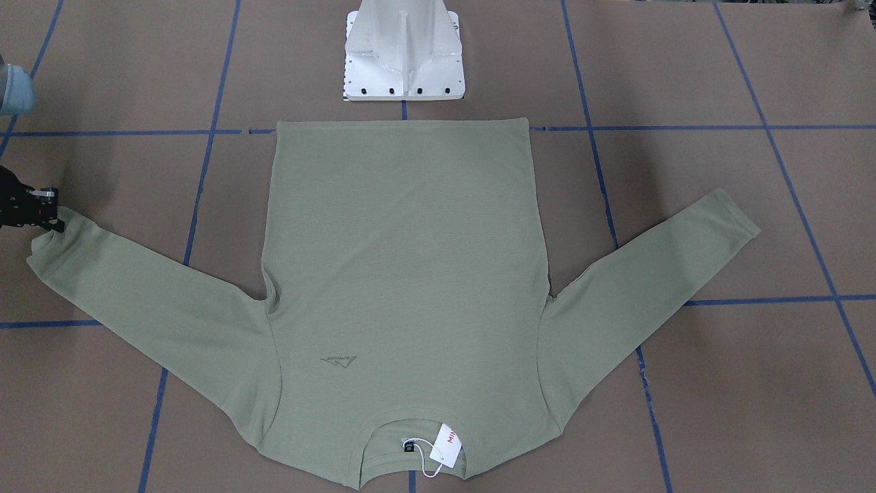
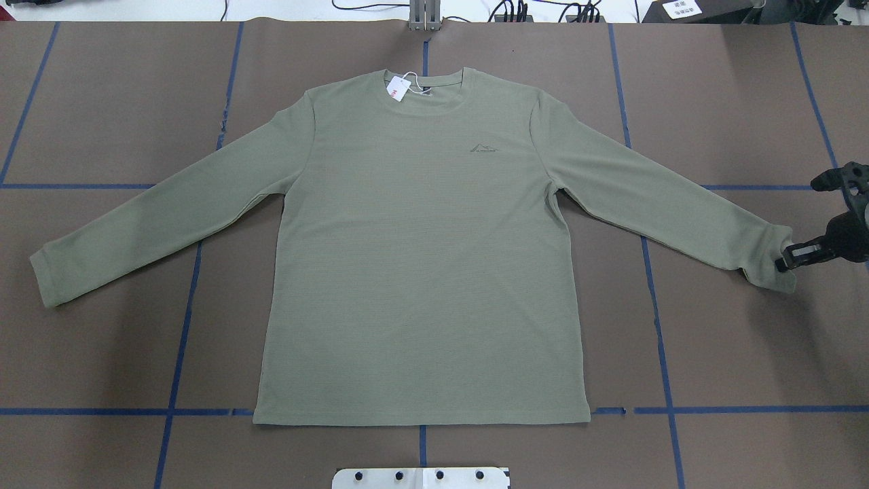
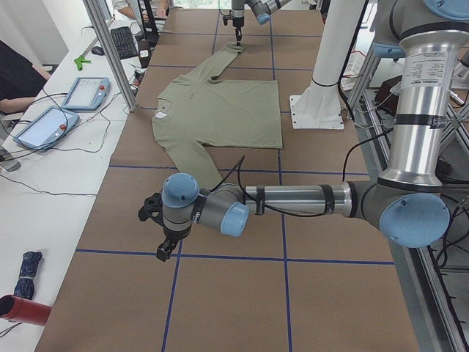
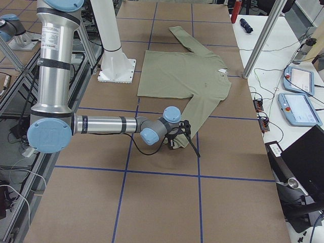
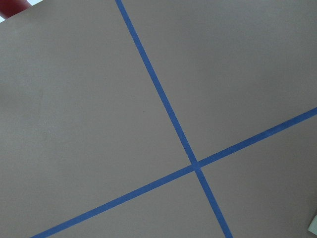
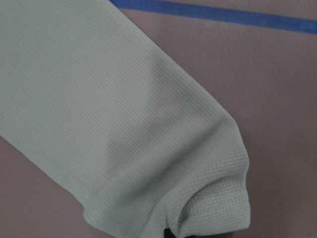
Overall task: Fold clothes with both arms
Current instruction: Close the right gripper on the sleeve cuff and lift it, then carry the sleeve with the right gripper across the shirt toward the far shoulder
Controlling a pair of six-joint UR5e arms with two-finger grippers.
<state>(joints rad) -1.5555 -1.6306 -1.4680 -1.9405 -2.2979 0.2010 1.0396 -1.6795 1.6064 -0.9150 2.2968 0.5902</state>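
With the cuff clamped in the right gripper, a clean lift is needed; the left gripper is empty, but whether it is open or closed cannot be judged.

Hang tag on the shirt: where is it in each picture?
Front-facing: hang tag bottom centre.
Overhead: hang tag top, left of centre.
Exterior left: hang tag left of middle.
Exterior right: hang tag right of middle.
Left wrist: absent.
Right wrist: absent.
Shared landmark: white pedestal at the shirt hem.

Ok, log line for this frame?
shirt: flat, face up, unfolded | right tool: pinching puckered cuff | left tool: over table, clear of shirt, empty, open or closed unclear
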